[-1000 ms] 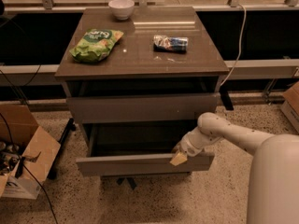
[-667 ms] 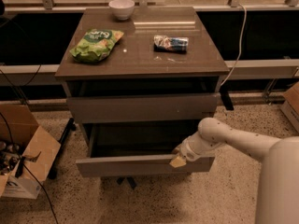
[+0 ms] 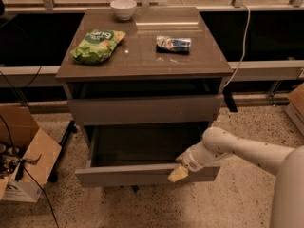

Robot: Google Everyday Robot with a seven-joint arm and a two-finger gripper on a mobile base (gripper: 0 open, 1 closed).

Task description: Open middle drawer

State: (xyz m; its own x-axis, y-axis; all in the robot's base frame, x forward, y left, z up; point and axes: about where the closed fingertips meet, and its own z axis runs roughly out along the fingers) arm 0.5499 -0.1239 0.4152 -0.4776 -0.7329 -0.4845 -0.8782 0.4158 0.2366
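The middle drawer (image 3: 137,175) of the grey-brown cabinet stands pulled out toward me, and its wide dark interior (image 3: 142,144) shows. My gripper (image 3: 177,173), with a yellowish tip, rests at the top edge of that drawer's front, toward its right end. My white arm (image 3: 237,151) reaches in from the lower right. The uppermost drawer (image 3: 145,109) sits above, its front nearly flush, with a dark gap under the cabinet top. The lowest drawer is hidden under the pulled-out one.
On the cabinet top (image 3: 142,56) lie a green snack bag (image 3: 97,45), a small blue-silver can (image 3: 173,43) and a white bowl (image 3: 123,8). An open cardboard box (image 3: 23,160) with cables stands on the floor at left. Another box edge (image 3: 297,106) is at right.
The middle drawer front has come out a little farther toward me. My gripper has moved with it, lower in the view.
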